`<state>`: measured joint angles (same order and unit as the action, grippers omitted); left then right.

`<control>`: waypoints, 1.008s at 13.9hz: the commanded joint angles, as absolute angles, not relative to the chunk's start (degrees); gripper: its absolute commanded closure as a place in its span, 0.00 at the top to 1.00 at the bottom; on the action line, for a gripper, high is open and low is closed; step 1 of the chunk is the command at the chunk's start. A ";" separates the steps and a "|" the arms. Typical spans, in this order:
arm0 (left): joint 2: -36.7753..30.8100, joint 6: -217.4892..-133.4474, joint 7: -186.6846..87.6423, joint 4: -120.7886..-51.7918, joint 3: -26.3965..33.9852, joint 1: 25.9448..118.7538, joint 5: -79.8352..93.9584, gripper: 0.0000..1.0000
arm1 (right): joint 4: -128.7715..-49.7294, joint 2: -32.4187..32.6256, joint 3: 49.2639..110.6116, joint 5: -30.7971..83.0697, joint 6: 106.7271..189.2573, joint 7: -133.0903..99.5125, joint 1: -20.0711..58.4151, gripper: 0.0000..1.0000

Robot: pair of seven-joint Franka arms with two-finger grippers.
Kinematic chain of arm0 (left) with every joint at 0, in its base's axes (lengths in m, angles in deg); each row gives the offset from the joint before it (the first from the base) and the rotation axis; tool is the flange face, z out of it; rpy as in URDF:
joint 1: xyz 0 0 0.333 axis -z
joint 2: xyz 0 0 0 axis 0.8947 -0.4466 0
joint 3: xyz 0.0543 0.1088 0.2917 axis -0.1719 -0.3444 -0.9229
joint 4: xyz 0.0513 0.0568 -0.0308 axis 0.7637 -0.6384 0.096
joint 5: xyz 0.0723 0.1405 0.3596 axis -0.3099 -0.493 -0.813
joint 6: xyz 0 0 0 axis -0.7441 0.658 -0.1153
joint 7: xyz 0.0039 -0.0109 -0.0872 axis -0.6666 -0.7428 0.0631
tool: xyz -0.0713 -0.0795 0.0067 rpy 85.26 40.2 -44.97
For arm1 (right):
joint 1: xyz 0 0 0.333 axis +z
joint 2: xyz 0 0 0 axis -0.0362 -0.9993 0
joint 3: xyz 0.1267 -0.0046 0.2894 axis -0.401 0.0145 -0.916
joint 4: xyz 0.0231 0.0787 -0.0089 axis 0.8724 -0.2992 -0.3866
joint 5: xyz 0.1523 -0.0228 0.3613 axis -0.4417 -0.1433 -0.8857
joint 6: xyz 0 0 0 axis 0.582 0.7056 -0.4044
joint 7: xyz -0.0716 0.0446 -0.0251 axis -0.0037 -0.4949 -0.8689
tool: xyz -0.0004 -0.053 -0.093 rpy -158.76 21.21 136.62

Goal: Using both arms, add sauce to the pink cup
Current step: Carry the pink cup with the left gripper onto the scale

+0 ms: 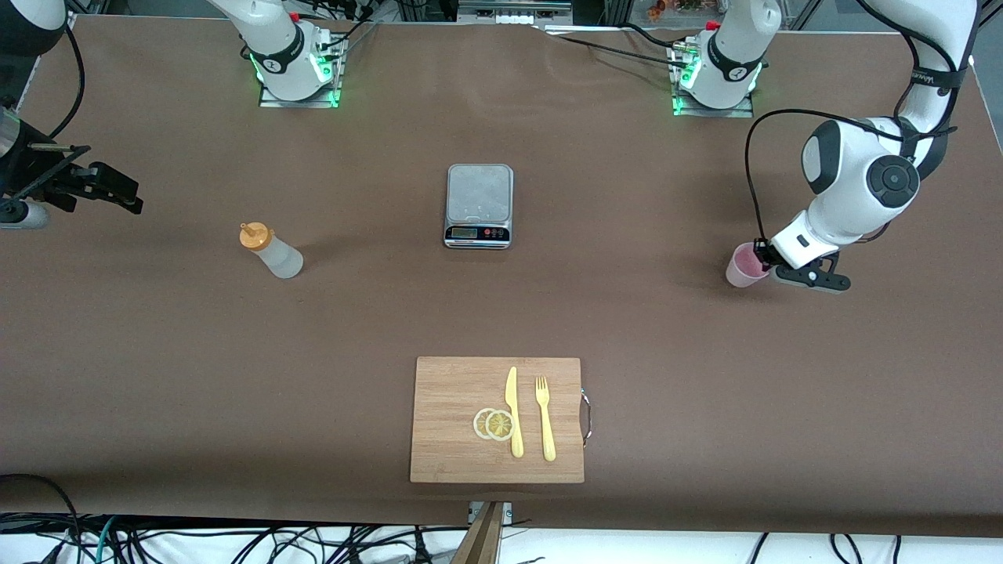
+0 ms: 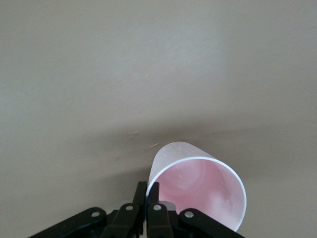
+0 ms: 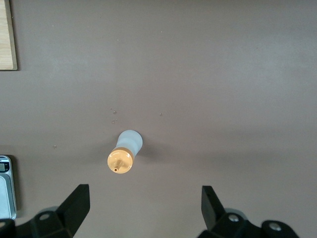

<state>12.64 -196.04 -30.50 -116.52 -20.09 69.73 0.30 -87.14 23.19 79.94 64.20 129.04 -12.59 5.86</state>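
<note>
The small pale pink translucent plastic cup (image 1: pixel 746 266) is pinched at its rim by the closed left gripper (image 2: pixel 147 201), toward the left arm's end from the silver kitchen scale (image 1: pixel 479 205). The whitish squeeze bottle with orange cap (image 1: pixel 269 250) is seen standing toward the right arm's end from the scale, and the right gripper (image 3: pixel 143 208) is held above it, spread wide and empty.

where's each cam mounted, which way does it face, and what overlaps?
Front: high across the table, facing both arms' bases; shows scale and cutting board.
Left wrist: on the left arm, looking down; left gripper shut on the pink cup rim.
Right wrist: on the right arm, looking down; open right gripper above the sauce bottle.
Shared: front also shows cup and bottle.
</note>
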 commanded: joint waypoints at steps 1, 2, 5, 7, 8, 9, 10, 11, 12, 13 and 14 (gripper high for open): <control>13.15 -188.40 -32.42 -109.91 -17.18 71.12 3.17 0.00 | -87.26 23.48 80.03 63.25 128.79 -13.34 5.50 1.00; 13.15 -187.34 -35.13 -108.58 -15.08 71.21 3.17 0.00 | -87.26 23.48 80.03 63.25 128.79 -13.34 5.50 1.00; 13.15 -186.98 -47.51 -107.60 -7.87 72.61 3.61 0.00 | -87.26 23.48 80.03 63.25 128.79 -13.34 5.50 1.00; 12.97 -186.98 -53.59 -107.60 -3.22 73.66 3.61 0.00 | -87.26 23.48 80.03 63.25 128.79 -13.34 5.50 1.00; 12.62 -187.06 -56.40 -107.52 -1.63 74.98 3.61 0.00 | -87.26 23.48 80.03 63.25 128.79 -13.34 5.50 1.00; 11.75 -187.33 -59.30 -107.43 -1.35 77.69 3.61 0.00 | -87.26 23.48 80.03 63.25 128.79 -13.34 5.50 1.00; 11.04 -187.33 -62.11 -106.21 -1.35 80.58 3.61 0.00 | -87.26 23.48 80.03 63.25 128.79 -13.34 5.50 1.00; 10.52 -187.24 -65.45 -105.68 -1.35 82.79 3.61 0.00 | -87.26 23.48 80.03 63.25 128.79 -13.34 5.50 1.00; 10.34 -187.33 -68.35 -105.58 -1.26 85.07 3.61 0.00 | -87.35 23.48 80.03 63.25 128.79 -13.34 5.50 1.00; 10.07 -187.33 -70.12 -105.15 -1.17 87.36 3.61 0.00 | -87.26 23.48 80.03 63.25 128.79 -13.34 5.50 1.00; 9.37 -187.33 -71.10 -103.49 -1.17 89.99 3.61 0.00 | -87.26 23.48 80.03 63.25 128.79 -13.34 5.50 1.00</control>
<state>11.00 -188.03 -68.40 -106.88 -0.59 85.93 2.78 -87.17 23.19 80.02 64.15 129.02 -12.59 5.81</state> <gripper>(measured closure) 0.965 0.000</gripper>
